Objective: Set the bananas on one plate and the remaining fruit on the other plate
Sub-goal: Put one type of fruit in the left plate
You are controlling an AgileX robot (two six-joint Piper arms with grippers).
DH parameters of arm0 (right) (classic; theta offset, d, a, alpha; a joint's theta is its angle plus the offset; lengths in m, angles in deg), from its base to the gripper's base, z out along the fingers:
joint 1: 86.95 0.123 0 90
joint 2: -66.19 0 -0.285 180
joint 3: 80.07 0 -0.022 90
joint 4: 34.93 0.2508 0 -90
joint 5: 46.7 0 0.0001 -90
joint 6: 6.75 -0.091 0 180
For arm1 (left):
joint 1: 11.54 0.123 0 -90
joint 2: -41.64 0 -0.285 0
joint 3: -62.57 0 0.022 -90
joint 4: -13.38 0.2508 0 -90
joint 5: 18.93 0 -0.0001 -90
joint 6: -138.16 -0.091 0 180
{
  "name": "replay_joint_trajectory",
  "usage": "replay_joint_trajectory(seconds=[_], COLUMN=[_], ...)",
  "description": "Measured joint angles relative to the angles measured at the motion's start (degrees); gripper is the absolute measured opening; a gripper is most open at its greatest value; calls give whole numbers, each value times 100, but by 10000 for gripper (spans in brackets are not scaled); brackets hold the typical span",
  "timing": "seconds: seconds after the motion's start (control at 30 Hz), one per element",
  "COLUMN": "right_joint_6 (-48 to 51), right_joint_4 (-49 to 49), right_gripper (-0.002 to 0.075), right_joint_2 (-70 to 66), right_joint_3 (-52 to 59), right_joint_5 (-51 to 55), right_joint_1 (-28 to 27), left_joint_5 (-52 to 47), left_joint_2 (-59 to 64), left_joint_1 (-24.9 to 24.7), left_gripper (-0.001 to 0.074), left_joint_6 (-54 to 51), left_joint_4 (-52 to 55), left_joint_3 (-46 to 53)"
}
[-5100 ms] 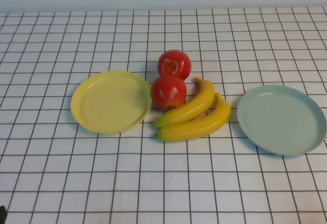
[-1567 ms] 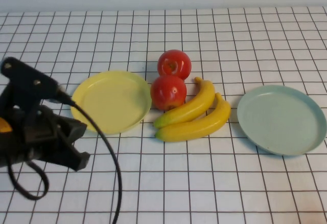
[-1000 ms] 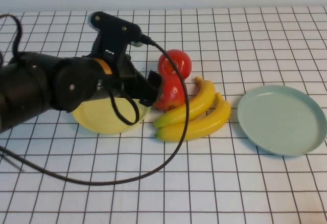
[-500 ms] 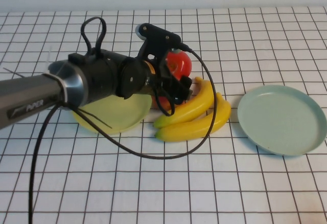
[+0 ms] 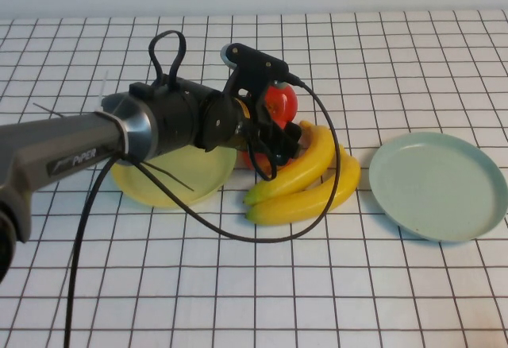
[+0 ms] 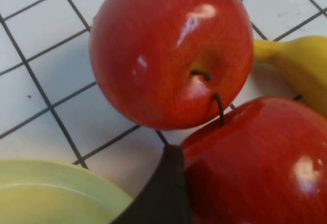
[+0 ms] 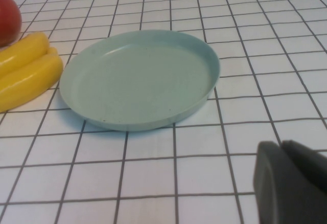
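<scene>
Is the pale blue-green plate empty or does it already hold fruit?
Empty. The pale blue-green plate shows only bare surface; both bananas lie on the table beside it.

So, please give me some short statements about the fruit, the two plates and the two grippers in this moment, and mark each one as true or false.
1. The round pale blue-green plate has nothing on it. True.
2. One curved yellow banana lies on the round yellow plate. False: both bananas lie on the table between the plates.
3. The left gripper is open at the nearer glossy red apple. True.
4. The two red apples are far apart. False: the farther apple sits right beside the nearer one.
5. The right gripper holds a banana. False: it is shut on nothing, near the blue-green plate.
</scene>
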Motion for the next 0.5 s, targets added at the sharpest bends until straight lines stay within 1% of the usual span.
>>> replay_joint_trajectory(seconds=[0.27,0.5], right_joint_6=[0,0], right_joint_4=[0,0], right_gripper=[-15,-15], right_joint_2=[0,0], right_joint_3=[0,0], right_joint_5=[0,0], right_joint_1=[0,0], left_joint_5=[-595,-661], left_joint_2=[-40,-946], left_joint_1=[0,0], left_gripper=[668,668], left_joint_6=[384,645], left_joint_4=[503,1081], left_joint_3=[-287,-317])
